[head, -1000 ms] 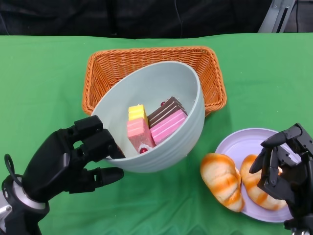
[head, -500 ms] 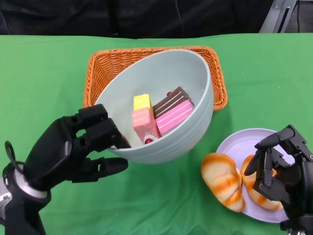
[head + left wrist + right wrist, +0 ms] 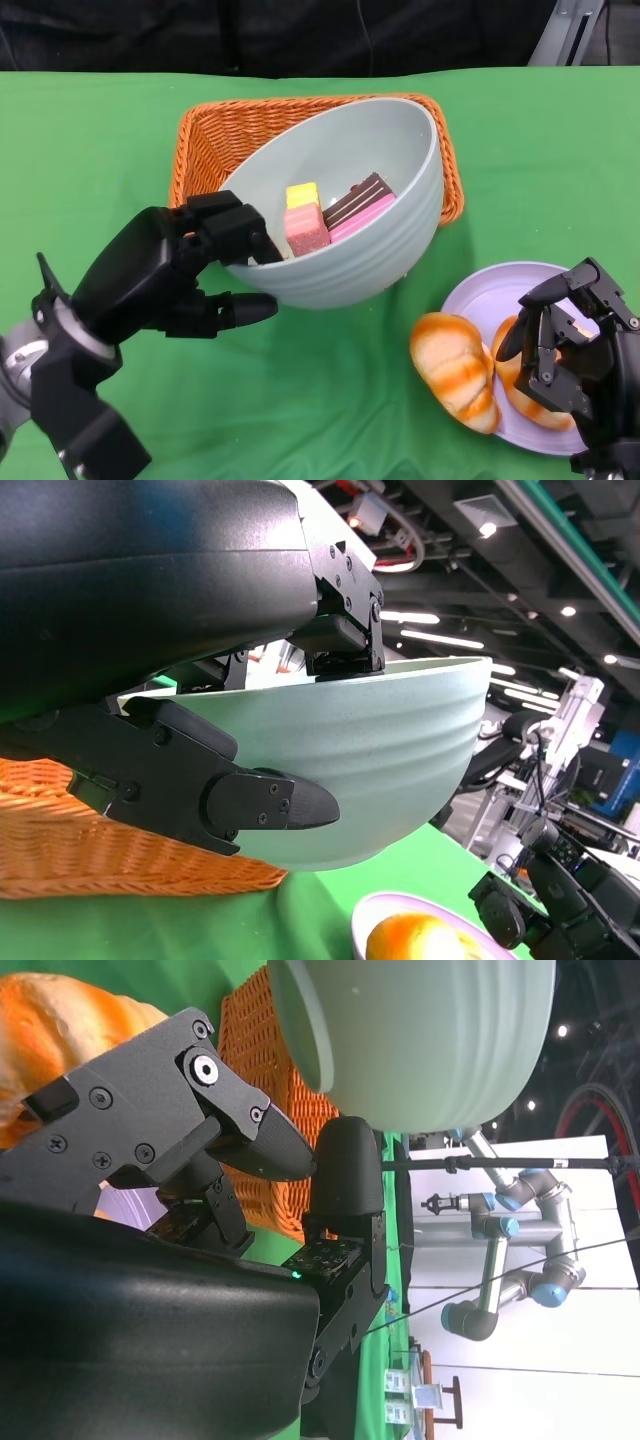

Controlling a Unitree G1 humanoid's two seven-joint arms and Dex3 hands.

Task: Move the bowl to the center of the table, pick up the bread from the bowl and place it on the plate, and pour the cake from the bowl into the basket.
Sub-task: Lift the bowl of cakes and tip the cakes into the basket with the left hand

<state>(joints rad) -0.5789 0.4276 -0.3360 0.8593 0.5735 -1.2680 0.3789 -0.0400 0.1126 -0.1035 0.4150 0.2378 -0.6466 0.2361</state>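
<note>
1. Head view: the left black many-fingered hand [image 3: 165, 280] grips the near-left rim of the pale green round bowl [image 3: 400, 235], fingers [image 3: 235, 228] hooked inside the rim and the thumb pressed under the outer wall. The bowl is lifted off the green cloth-covered table [image 3: 90, 150], tilted, and partly overlaps the orange woven wicker basket [image 3: 215, 130] behind it.
2. Head view: inside the bowl lie a yellow-and-pink layered cake slice [image 3: 305, 220] and a brown-and-pink layered cake slice [image 3: 358, 207], side by side against the lower wall.
3. Head view: the round lilac plate [image 3: 500, 290] sits at near right. One striped golden croissant-shaped bread [image 3: 455, 370] lies across the plate's left edge, partly on the table; a second similar bread [image 3: 525, 385] lies on the plate, partly hidden by the right black hand [image 3: 570, 345].
4. Head view: the right hand hangs over the plate, fingers curled downward, nothing visibly held; whether it touches the second bread cannot be told.
5. Right wrist view: the right hand's fingers [image 3: 210, 1110] are drawn in with nothing between them; the bowl, basket and an orange bread edge [image 3: 60, 1020] show beyond.
6. Left wrist view: left fingers are clamped on the bowl rim, with the bowl raised above the basket and the plate.
</note>
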